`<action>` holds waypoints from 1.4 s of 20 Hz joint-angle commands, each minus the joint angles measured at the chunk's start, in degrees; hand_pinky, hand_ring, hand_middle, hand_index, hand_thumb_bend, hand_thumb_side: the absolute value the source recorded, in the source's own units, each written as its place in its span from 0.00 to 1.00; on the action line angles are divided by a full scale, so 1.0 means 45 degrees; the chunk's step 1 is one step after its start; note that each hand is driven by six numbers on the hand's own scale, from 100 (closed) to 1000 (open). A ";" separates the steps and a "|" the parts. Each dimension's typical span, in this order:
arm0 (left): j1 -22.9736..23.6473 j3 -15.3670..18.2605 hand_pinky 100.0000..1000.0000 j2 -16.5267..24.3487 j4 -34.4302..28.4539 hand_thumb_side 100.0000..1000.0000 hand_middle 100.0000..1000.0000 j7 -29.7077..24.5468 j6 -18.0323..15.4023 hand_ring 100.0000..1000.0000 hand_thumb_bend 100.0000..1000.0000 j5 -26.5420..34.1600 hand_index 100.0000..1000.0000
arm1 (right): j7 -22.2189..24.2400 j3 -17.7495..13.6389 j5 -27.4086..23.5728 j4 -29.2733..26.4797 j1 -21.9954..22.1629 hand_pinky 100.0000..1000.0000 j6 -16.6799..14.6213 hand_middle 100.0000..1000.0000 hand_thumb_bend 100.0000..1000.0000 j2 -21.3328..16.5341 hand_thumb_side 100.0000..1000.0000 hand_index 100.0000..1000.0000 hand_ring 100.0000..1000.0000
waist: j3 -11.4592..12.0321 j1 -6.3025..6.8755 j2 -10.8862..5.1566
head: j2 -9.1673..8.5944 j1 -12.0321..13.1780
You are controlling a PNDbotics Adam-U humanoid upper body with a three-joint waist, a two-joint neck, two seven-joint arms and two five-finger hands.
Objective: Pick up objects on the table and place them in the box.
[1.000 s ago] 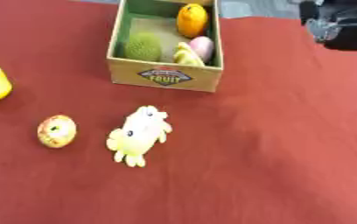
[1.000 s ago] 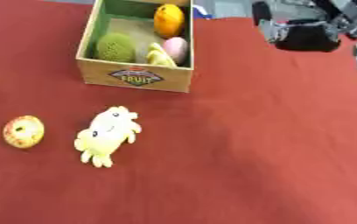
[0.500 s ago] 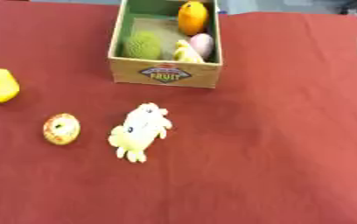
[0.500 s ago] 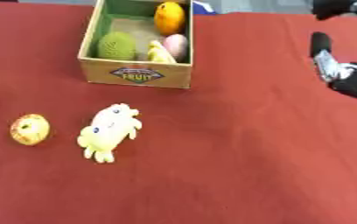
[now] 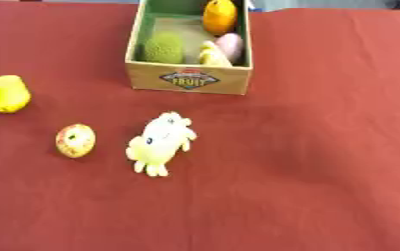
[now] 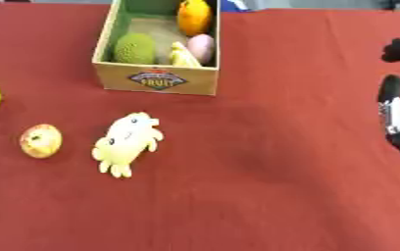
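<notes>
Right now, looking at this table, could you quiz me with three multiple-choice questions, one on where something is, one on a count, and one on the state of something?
1. Where does the pale yellow plush toy lie?
A. inside the box
B. on the red cloth in front of the box
C. in the robot's hand

2. How many things lie loose on the cloth, outside the cardboard fruit box?
A. one
B. three
C. five

3. What is the robot's right hand holding?
A. nothing
B. the yellow fruit
C. the box

Answers: 1 B, the toy sits on the cloth below the box front. 2 B, the toy, the round orange-yellow fruit and the yellow fruit. 3 A, it shows at the right edge with nothing in it.
</notes>
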 commanded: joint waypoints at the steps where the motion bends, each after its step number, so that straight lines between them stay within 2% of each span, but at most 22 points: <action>1: -0.0534 -0.0174 0.88 0.1170 0.0988 0.33 0.72 -0.1387 -0.0099 0.78 0.03 -0.0701 0.89 | -0.0047 0.0009 -0.0322 -0.0181 0.0104 0.77 -0.0261 0.66 0.00 0.0169 0.56 0.80 0.66 | -0.0052 0.0062 -0.0253 | 0.0085 0.0161; 6: -0.1470 -0.0774 0.91 0.1715 0.2618 0.32 0.78 -0.4089 -0.0803 0.85 0.13 -0.1401 0.91 | 0.0198 0.0071 -0.0660 -0.0181 0.0346 0.77 -0.0460 0.66 0.00 0.0664 0.57 0.79 0.66 | -0.0201 0.0127 -0.0248 | 0.0062 0.0313; 12: -0.2914 -0.1692 0.89 0.1875 0.4414 0.35 0.78 -0.7393 -0.1205 0.84 0.16 -0.2203 0.90 | 0.0131 -0.0002 -0.0606 -0.0181 0.0448 0.77 -0.0364 0.65 0.00 0.0875 0.57 0.79 0.65 | -0.0321 0.0241 -0.0217 | 0.0042 0.0392; 18: -0.3980 -0.3069 0.88 0.1662 0.5957 0.40 0.79 -0.8602 -0.2014 0.84 0.23 -0.3100 0.91 | -0.0155 -0.0030 -0.0241 -0.0181 0.0543 0.77 -0.0189 0.65 0.00 0.0792 0.57 0.79 0.65 | -0.0308 0.0608 -0.0091 | 0.0012 0.0353; 22: -0.4687 -0.3770 0.88 0.1207 0.6529 0.40 0.79 -0.8939 -0.2538 0.84 0.25 -0.3497 0.91 | -0.0267 0.0048 -0.0122 -0.0181 0.0464 0.77 -0.0114 0.65 0.00 0.0817 0.57 0.78 0.64 | -0.0344 0.0639 0.0006 | -0.0077 0.0439; 23: -0.4894 -0.3909 0.88 0.1065 0.6662 0.36 0.80 -0.9034 -0.2632 0.84 0.26 -0.3622 0.92 | -0.0285 0.0057 -0.0115 -0.0181 0.0431 0.77 -0.0115 0.64 0.00 0.0816 0.57 0.78 0.64 | -0.0351 0.0639 0.0029 | -0.0097 0.0492; 25: -0.5308 -0.4116 0.89 0.0763 0.6938 0.20 0.80 -0.9194 -0.2820 0.84 0.29 -0.3790 0.92 | -0.0290 0.0101 -0.0112 -0.0181 0.0385 0.77 -0.0104 0.64 0.00 0.0842 0.57 0.78 0.64 | -0.0359 0.0634 0.0071 | -0.0139 0.0576; 26: -0.5479 -0.4188 0.89 0.0638 0.7057 0.05 0.80 -0.9277 -0.2909 0.85 0.34 -0.3840 0.91 | -0.0287 0.0123 -0.0113 -0.0181 0.0368 0.77 -0.0088 0.64 0.00 0.0864 0.58 0.78 0.64 | -0.0363 0.0629 0.0089 | -0.0156 0.0603; 27: -0.5643 -0.4245 0.89 0.0516 0.7141 0.00 0.79 -0.9379 -0.2999 0.85 0.36 -0.3885 0.90 | -0.0289 0.0137 -0.0119 -0.0181 0.0344 0.77 -0.0070 0.64 0.00 0.0895 0.58 0.78 0.64 | -0.0371 0.0622 0.0110 | -0.0178 0.0624; 28: -0.5779 -0.4277 0.88 0.0412 0.7212 0.00 0.78 -0.9473 -0.3063 0.84 0.35 -0.3910 0.89 | -0.0297 0.0139 -0.0126 -0.0181 0.0324 0.77 -0.0052 0.64 0.00 0.0923 0.58 0.78 0.64 | -0.0375 0.0615 0.0125 | -0.0192 0.0637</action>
